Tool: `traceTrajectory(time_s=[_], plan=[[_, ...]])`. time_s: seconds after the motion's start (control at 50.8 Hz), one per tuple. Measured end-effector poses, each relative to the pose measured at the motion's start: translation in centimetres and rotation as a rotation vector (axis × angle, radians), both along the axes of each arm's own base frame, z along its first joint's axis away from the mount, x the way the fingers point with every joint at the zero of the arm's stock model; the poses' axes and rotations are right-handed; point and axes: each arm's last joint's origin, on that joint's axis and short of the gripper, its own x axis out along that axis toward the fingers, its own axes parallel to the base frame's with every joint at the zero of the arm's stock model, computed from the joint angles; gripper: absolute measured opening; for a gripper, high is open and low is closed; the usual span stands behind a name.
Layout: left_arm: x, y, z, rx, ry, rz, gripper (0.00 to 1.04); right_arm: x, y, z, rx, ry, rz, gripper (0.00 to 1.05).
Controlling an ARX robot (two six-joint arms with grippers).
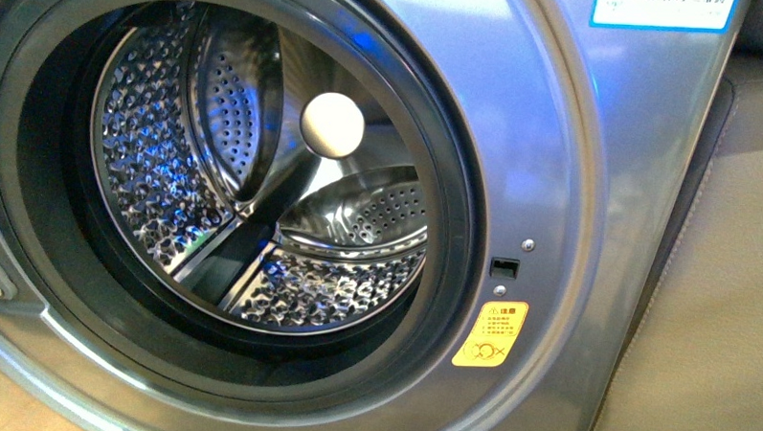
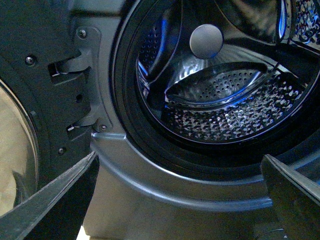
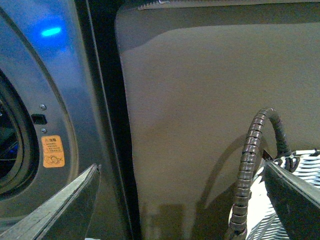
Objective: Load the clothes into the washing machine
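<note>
The silver-grey washing machine (image 1: 570, 184) fills the front view, its door open and the dimpled steel drum (image 1: 168, 179) showing behind the dark gasket (image 1: 42, 213). I see no clothes in the drum, but white cloth with dark stripes shows at the right of the right wrist view. A yellow sticker (image 1: 490, 334) sits right of the porthole. My left gripper (image 2: 182, 200) is open and empty, below the drum mouth (image 2: 225, 95). My right gripper (image 3: 182, 200) is open and empty, facing a tan panel (image 3: 210, 100) beside the machine's front (image 3: 55, 75). Neither arm shows in the front view.
The open door's hinge plate (image 2: 75, 75) and door glass (image 2: 15, 150) lie beside the porthole in the left wrist view. A basket's ribbed grey-brown handle (image 3: 247, 170) and white dark-striped cloth are near the right gripper. A blue-white label (image 1: 663, 10) is at the machine's top.
</note>
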Motion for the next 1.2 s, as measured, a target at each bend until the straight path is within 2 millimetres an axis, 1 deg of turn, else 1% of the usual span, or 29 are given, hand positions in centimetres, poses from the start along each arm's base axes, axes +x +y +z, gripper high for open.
traceTrajectory(time_s=[0.827, 0.867, 0.887, 0.926, 0.965, 1.044, 1.123, 1.182, 1.202], plan=[[0.0, 0.0, 0.0, 0.000, 0.000, 0.001, 0.98, 0.0, 0.0, 0.0, 0.000, 0.000, 0.000, 0.97], [0.0, 0.0, 0.0, 0.000, 0.000, 0.000, 0.98, 0.0, 0.0, 0.3, 0.027, -0.044, 0.049, 0.97], [0.0, 0.0, 0.0, 0.000, 0.000, 0.000, 0.98, 0.1, -0.1, 0.7, 0.051, -0.101, 0.100, 0.97], [0.0, 0.0, 0.0, 0.000, 0.000, 0.000, 0.98, 0.0, -0.5, 2.4, 0.066, -0.253, 0.202, 0.97], [0.0, 0.0, 0.0, 0.000, 0.000, 0.000, 0.98, -0.1, -0.8, 3.1, 0.061, -0.318, 0.244, 0.97], [0.0, 0.0, 0.0, 0.000, 0.000, 0.000, 0.98, 0.0, -1.4, 3.7, 0.049, -0.356, 0.278, 0.97], [0.0, 0.0, 0.0, 0.000, 0.000, 0.000, 0.98, 0.4, -2.3, 4.0, 0.045, -0.356, 0.264, 0.97], [0.0, 0.0, 0.0, 0.000, 0.000, 0.000, 0.98, 0.8, -3.3, 4.1, 0.042, -0.348, 0.230, 0.97], [0.0, 0.0, 0.0, 0.000, 0.000, 0.000, 0.98, 1.0, -4.1, 3.9, 0.042, -0.334, 0.208, 0.97]])
